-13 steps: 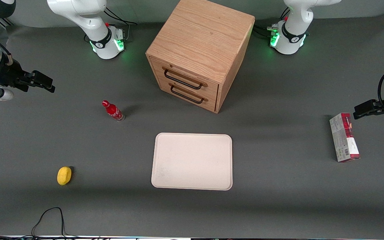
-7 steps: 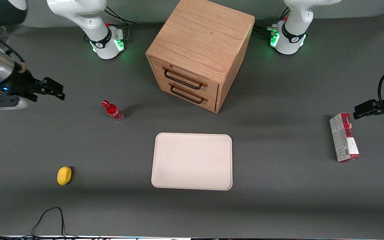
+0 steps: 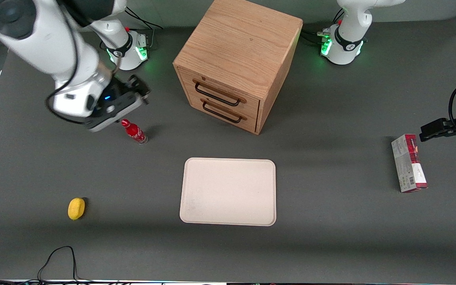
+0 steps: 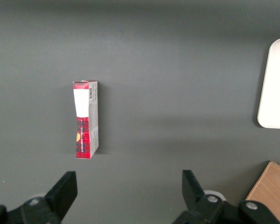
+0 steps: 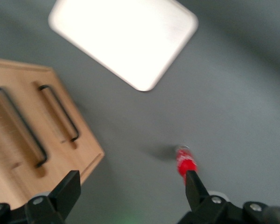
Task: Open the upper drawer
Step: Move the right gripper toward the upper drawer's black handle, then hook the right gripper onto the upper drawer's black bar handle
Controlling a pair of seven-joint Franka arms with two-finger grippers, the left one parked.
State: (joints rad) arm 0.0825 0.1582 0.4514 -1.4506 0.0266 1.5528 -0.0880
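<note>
Front view: upper drawer (image 3: 222, 92) shut flush in the oak cabinet (image 3: 238, 59), directly under the top panel, long black wire handle (image 3: 217, 94) lying across its face. Matching lower drawer (image 3: 222, 113) below, also flush. Visible grain on the boxy wood, square edges, face angled toward the working arm's end of the table. Bare grey mat in front of both drawers as far as the tray (image 3: 228, 192); the tray pale, flat, with rounded corners, nearer the camera than the cabinet. Gripper (image 3: 135, 89) raised above the mat beside the cabinet, toward the working arm's end, well apart from the handle; fingers (image 5: 65, 191) spread wide with nothing between them. Small red bottle (image 3: 134, 132) upright, just nearer the camera than the gripper. Yellow rounded object (image 3: 76, 208) nearer still. Red-and-grey carton (image 3: 408, 163) flat on the mat toward the parked arm's end.
</note>
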